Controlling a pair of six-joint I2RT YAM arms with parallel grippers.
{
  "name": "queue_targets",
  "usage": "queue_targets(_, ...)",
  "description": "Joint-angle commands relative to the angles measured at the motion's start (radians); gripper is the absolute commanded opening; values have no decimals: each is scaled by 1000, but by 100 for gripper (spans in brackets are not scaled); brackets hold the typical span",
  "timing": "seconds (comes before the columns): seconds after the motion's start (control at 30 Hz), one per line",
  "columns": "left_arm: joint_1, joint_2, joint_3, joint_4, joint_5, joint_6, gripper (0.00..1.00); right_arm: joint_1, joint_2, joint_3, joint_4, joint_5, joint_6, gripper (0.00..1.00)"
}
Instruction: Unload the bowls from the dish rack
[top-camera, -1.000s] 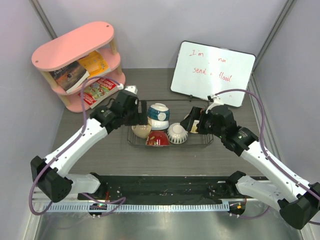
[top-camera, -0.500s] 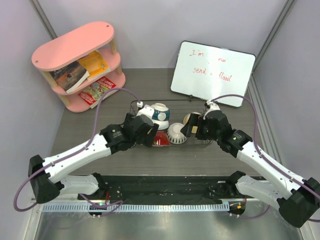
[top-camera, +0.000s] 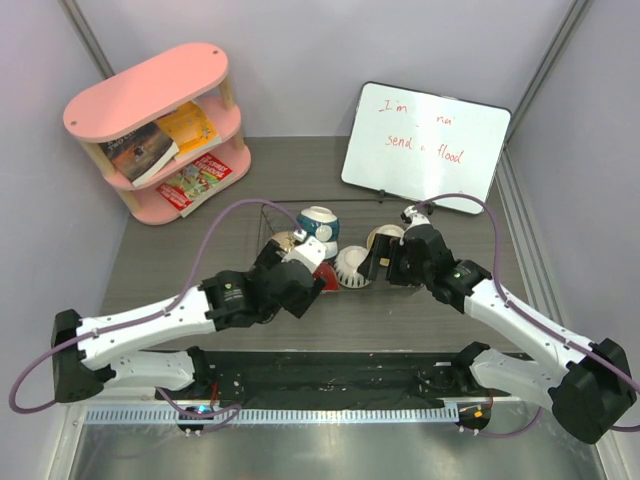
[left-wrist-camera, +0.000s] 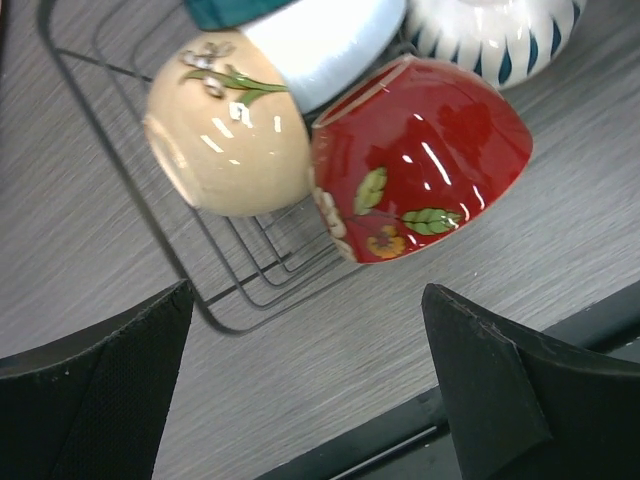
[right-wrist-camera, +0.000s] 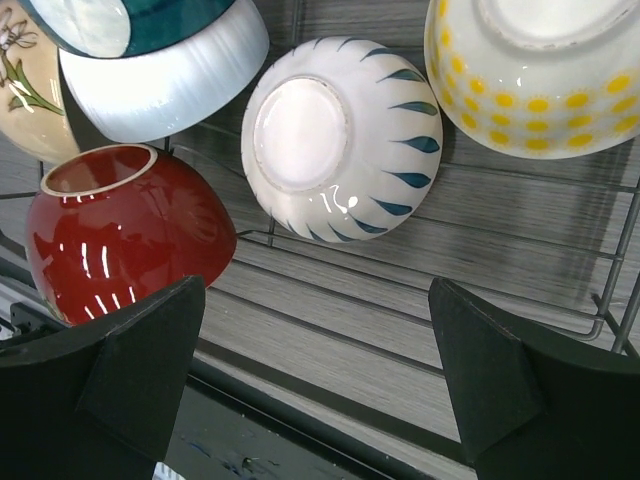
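Jaws wide on both arms, over the loaded dish rack (left-wrist-camera: 265, 275).
The left gripper (left-wrist-camera: 308, 300) faces the cream bowl (left-wrist-camera: 225, 140) and red bowl (left-wrist-camera: 420, 160) (red at the rack's front edge); the right gripper (right-wrist-camera: 318, 290) faces the white ribbed bowl (right-wrist-camera: 340, 140).

1. A robotics lab test cell; plain pale walls (top-camera: 320, 50) box in a grey wood-grain table (top-camera: 300, 170) on three sides;
2. the left arm (top-camera: 150, 325) and right arm (top-camera: 520, 320), white and black, are bolted at its near edge;
3. household props are staged on it: a pink shelf (top-camera: 150, 95) holding books (top-camera: 140, 150); a whiteboard (top-camera: 425, 145) with red handwriting; a wire dish rack (left-wrist-camera: 262, 275) of bowls (top-camera: 318, 225).
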Motion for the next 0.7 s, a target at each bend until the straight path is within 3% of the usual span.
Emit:
queue_targets(0.0,-49,91,22,33,-67,49,96,4,9,-7,62,-11,6,100)
queue_targets(0.67,-97,172,-18,138,-136,176,100,4,1,-56,78,-17,6,100)
